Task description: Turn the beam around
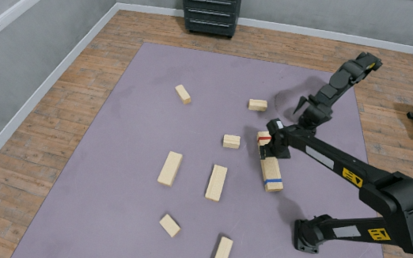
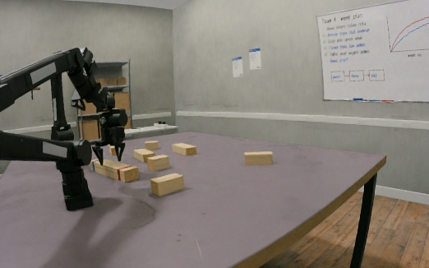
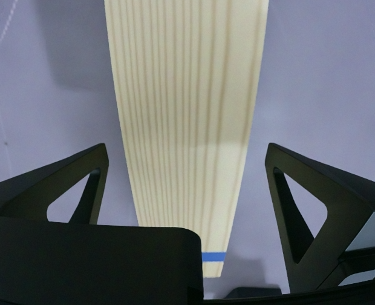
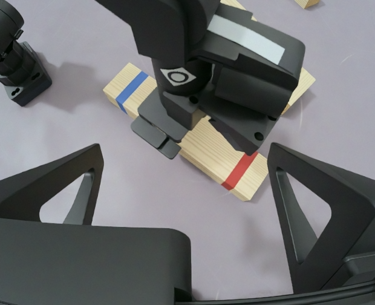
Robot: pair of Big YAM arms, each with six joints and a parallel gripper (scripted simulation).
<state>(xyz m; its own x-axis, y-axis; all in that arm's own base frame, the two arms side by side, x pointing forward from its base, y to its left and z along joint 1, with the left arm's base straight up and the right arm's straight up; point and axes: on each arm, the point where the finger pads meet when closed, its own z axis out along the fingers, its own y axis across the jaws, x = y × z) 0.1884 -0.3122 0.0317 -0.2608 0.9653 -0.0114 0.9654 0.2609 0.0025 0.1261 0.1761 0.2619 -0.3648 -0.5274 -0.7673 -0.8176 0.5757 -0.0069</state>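
Note:
The beam point(image 1: 270, 170) point(image 2: 109, 169) point(image 3: 185, 98) point(image 4: 210, 144) lies flat, with a red stripe near one end and a blue stripe near the other. My left gripper point(image 1: 273, 155) point(image 2: 110, 162) point(image 3: 186, 152) is open, its fingers on either side of the beam's middle, close to its top. My right gripper is open and higher up, off the red-striped end. Two longer plain blocks, a left one point(image 1: 170, 168) point(image 2: 184, 149) and a right one point(image 1: 216, 183) point(image 2: 144, 154), lie nearly parallel and look like the bearers; nothing marks them as such.
Short blocks lie around: one point(image 1: 231, 141) point(image 2: 158, 163) beside the beam, one point(image 1: 258, 104) point(image 2: 168, 185) beyond its red end, others point(image 1: 183, 94) point(image 1: 170, 225) farther off. Another block point(image 1: 223, 248) lies at the picture's bottom. The left arm's base point(image 1: 306, 237) stands beyond the blue end.

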